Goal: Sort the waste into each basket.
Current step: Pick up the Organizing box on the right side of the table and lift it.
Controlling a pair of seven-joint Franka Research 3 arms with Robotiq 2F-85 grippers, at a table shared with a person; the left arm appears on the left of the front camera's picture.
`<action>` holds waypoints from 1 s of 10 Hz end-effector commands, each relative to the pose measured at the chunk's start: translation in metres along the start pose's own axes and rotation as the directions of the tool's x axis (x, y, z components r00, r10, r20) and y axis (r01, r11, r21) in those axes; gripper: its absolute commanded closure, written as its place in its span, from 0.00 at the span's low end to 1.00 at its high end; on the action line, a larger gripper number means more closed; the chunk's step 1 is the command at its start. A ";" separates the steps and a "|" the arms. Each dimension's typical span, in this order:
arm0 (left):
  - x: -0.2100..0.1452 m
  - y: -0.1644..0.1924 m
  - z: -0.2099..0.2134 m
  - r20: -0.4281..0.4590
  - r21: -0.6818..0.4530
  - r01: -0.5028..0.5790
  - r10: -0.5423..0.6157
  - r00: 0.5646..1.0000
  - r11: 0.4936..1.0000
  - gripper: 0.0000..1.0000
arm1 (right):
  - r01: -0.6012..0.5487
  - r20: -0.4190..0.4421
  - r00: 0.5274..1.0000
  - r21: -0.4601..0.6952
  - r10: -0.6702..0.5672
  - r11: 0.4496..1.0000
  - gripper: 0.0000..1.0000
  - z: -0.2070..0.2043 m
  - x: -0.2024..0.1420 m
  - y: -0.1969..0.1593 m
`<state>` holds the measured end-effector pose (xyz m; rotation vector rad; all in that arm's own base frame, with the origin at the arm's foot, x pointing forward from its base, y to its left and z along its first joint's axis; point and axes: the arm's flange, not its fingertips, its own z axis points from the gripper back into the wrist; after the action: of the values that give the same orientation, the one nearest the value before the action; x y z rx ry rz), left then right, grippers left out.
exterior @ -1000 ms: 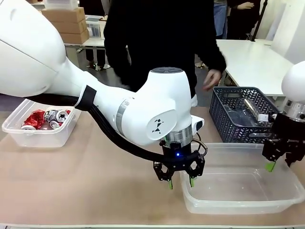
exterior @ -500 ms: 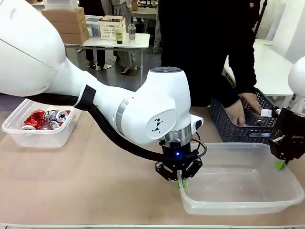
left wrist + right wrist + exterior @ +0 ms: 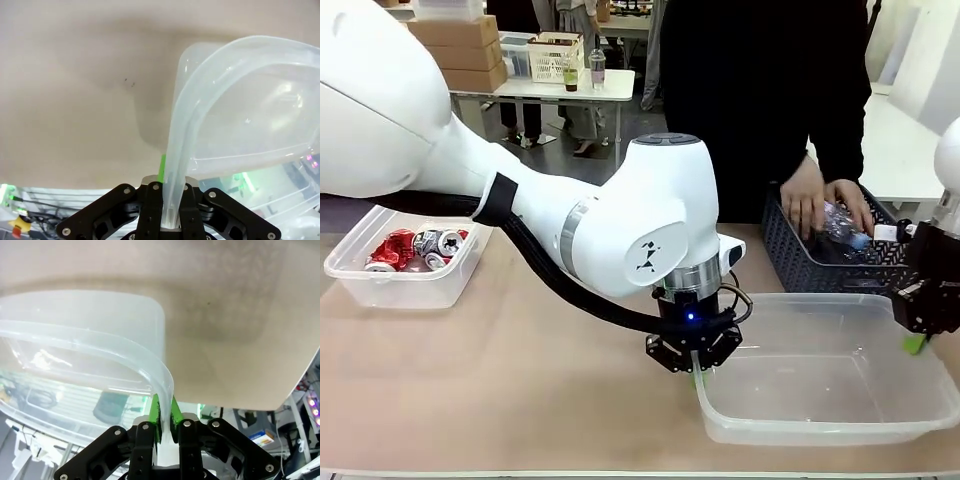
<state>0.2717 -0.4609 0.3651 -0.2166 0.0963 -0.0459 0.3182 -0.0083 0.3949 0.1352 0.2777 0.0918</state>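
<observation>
There are 2 clear tubs (image 3: 405, 290) (image 3: 820, 428), 1 dark lattice basket (image 3: 790, 255), 1 plastic bottle (image 3: 842, 226) above it, and at least 2 crushed cans (image 3: 392, 248) (image 3: 442, 242).

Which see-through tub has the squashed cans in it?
The small clear tub at the robot's left: crushed red-and-silver cans lie inside. The big clear tub, pinched by the left gripper and right gripper, holds no cans.

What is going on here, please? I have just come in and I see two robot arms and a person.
Both arms have hold of one empty clear tub on the table. The left gripper is shut on its left rim and the right gripper is shut on its right rim. Across the table, a person's hands hold a plastic bottle over the dark lattice basket. A second clear tub, far left, already contains crushed cans.
</observation>
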 end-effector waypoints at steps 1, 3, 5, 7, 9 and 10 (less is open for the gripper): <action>0.011 0.028 0.049 0.014 -0.004 0.040 -0.040 0.999 0.999 1.00 | 0.046 -0.013 0.999 -0.059 -0.047 0.997 1.00 -0.067 -0.102 0.016; 0.029 0.071 0.101 0.047 -0.005 0.024 -0.024 0.999 1.000 1.00 | 0.059 -0.063 0.996 -0.088 -0.064 0.994 1.00 -0.007 -0.104 0.045; 0.038 0.129 0.143 0.065 -0.016 0.005 -0.004 0.998 1.000 1.00 | 0.030 0.008 1.000 -0.113 -0.029 0.993 1.00 0.065 -0.084 0.100; 0.042 0.184 0.170 0.074 -0.026 -0.047 0.049 0.996 0.999 1.00 | 0.001 0.022 1.000 -0.127 0.001 0.992 1.00 0.104 -0.043 0.150; 0.044 0.230 0.182 0.091 -0.028 -0.106 0.108 0.990 0.994 1.00 | -0.008 0.005 1.000 -0.103 0.009 0.995 1.00 0.127 0.001 0.185; 0.048 0.244 0.185 0.099 -0.035 -0.123 0.126 0.987 0.992 1.00 | -0.007 -0.026 1.000 -0.107 0.004 0.994 1.00 0.135 0.024 0.197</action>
<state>0.3308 -0.2322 0.4977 -0.2843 0.0318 0.0262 0.3485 0.1974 0.5365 0.1211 0.2083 0.1281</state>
